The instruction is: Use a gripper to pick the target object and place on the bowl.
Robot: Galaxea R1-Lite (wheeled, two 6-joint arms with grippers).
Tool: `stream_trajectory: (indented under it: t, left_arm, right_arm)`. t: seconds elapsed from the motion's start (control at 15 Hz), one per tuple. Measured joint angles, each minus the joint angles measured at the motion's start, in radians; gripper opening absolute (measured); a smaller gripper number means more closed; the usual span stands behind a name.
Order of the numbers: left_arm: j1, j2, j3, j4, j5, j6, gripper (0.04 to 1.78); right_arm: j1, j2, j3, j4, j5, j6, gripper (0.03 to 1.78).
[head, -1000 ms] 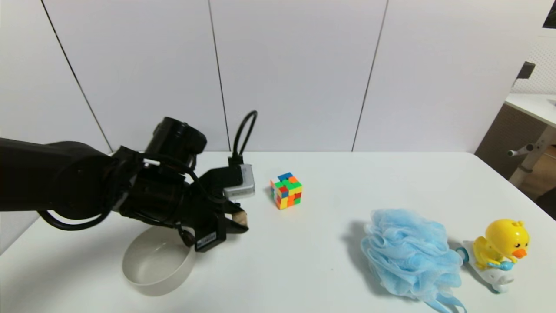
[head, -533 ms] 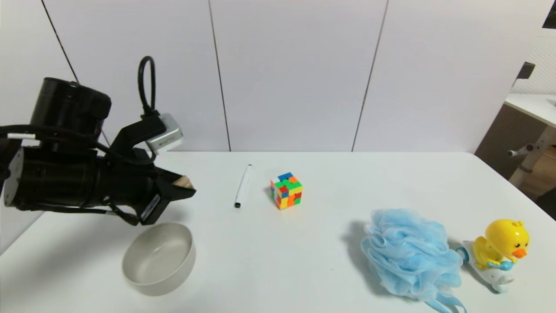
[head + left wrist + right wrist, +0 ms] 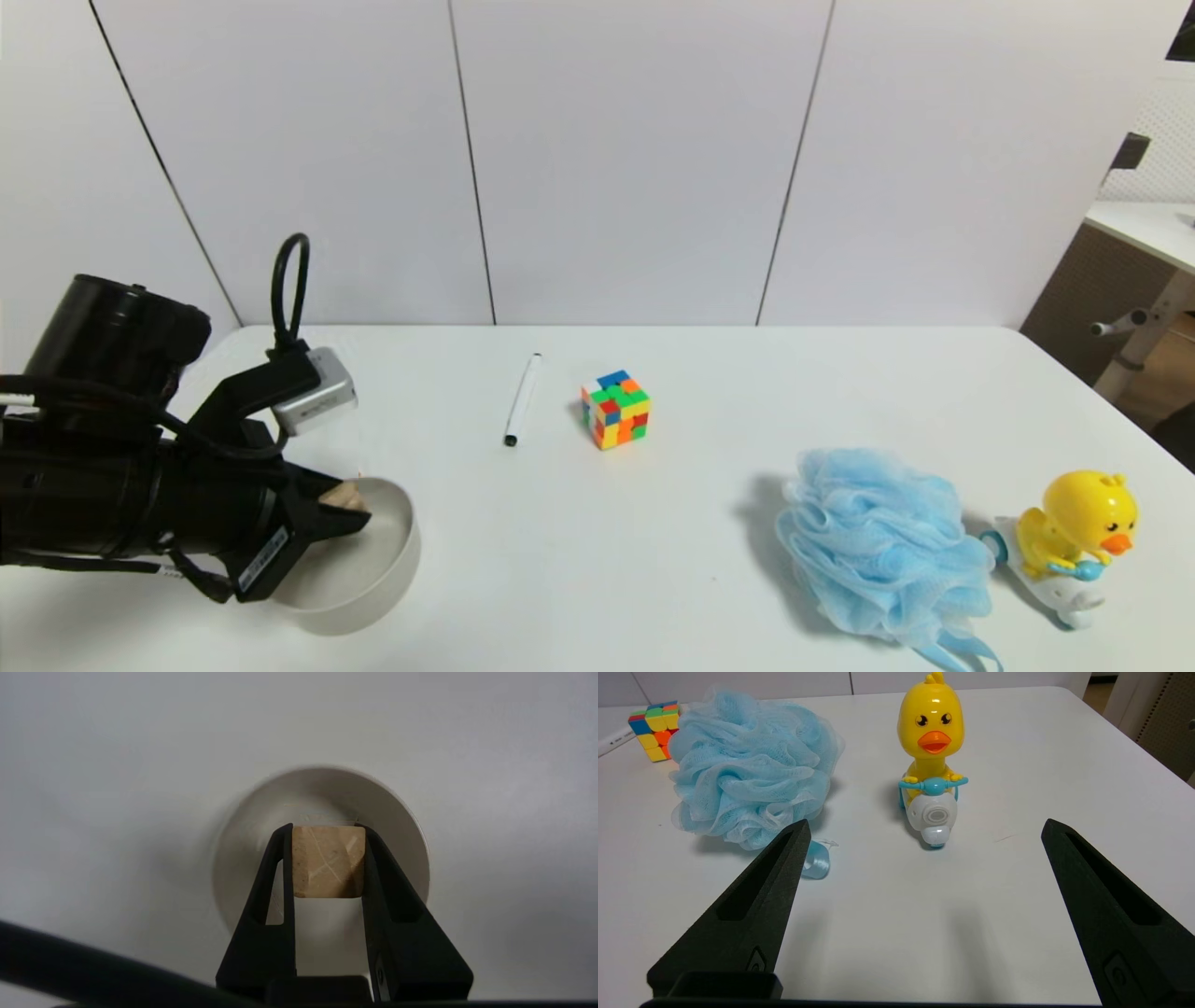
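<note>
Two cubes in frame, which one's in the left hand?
The small tan wooden cube, clamped in the left hand over the bowl. The bigger multicoloured puzzle cube sits untouched mid-table.

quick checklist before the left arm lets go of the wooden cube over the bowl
1. Grip: left gripper is shut on the wooden cube, held square between the jaws. Ok.
2. Alignment: in the left wrist view the cube sits over the bowl opening. Ok.
3. Bowl contents: the interior that shows looks empty; part is hidden behind the gripper. Ok as far as seen.
4. Drop height: the head view puts the cube near rim level, but the exact clearance is unclear. Cannot tell.
5. Neighbours: marker pen and puzzle cube lie apart from the bowl. Ok.
6. Right gripper: open, near the duck toy, away from the bowl. Ok.
</note>
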Motion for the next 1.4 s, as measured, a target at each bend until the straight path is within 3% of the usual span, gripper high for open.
stream_trajectory:
  t: [0.53,0.67,0.87,1.2,1.4]
  left_arm:
    - [0.0,0.028,0.043,0.003,-0.001,-0.003,0.42]
    - [0.0,0.031,0.043,-0.001,-0.002,-0.004,0.72]
    - [0.0,0.029,0.034,-0.014,-0.002,-0.003,1.04]
    - [0.011,-0.026,0.0,-0.154,-0.001,-0.05,1.35]
    - [0.056,-0.129,-0.038,-0.253,0.015,-0.21,1.47]
  right_arm:
    - [0.0,0.0,0.0,0.0,0.0,0.0,1.71]
    - [0.0,0.0,0.0,0.0,0.0,0.0,1.71]
    - [0.0,0.0,0.0,0.0,0.0,0.0,1.71]
    - [0.0,0.0,0.0,0.0,0.0,0.0,1.71]
    - [0.0,0.0,0.0,0.0,0.0,0.0,1.71]
